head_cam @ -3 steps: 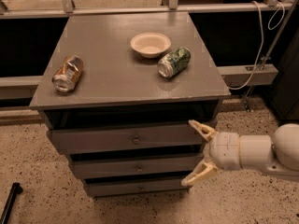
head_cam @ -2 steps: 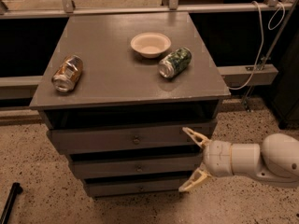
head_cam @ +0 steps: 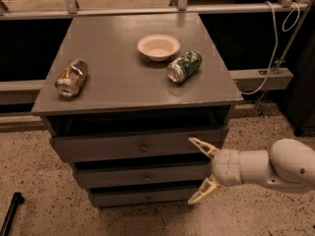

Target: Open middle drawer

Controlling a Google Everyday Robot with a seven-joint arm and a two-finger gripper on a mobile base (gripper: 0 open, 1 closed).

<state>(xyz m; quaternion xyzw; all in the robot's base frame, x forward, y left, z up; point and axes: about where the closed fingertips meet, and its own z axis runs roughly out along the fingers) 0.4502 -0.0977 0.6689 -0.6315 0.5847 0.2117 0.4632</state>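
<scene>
A grey cabinet has three stacked drawer fronts. The middle drawer [head_cam: 140, 176] is a plain grey front with a tiny dark knob [head_cam: 146, 178] at its centre; it looks shut. The taller top drawer [head_cam: 138, 145] lies above it and the narrowest bottom drawer [head_cam: 142, 197] below. My gripper [head_cam: 199, 171] on a white arm comes in from the right. Its fingers are spread wide, the upper fingertip [head_cam: 193, 141] before the top drawer's right end, the lower one [head_cam: 193, 200] by the bottom drawer. It holds nothing.
On the cabinet top [head_cam: 123, 77] lie a white bowl [head_cam: 158, 46], a green can [head_cam: 184, 66] on its side and a crushed brown can [head_cam: 72, 76]. A white cable [head_cam: 268, 48] hangs at the right. A dark rod [head_cam: 10, 214] lies on the speckled floor at lower left.
The gripper has moved left and a little lower, closer to the right end of the drawer fronts. The drawers and the things on top have not moved.
</scene>
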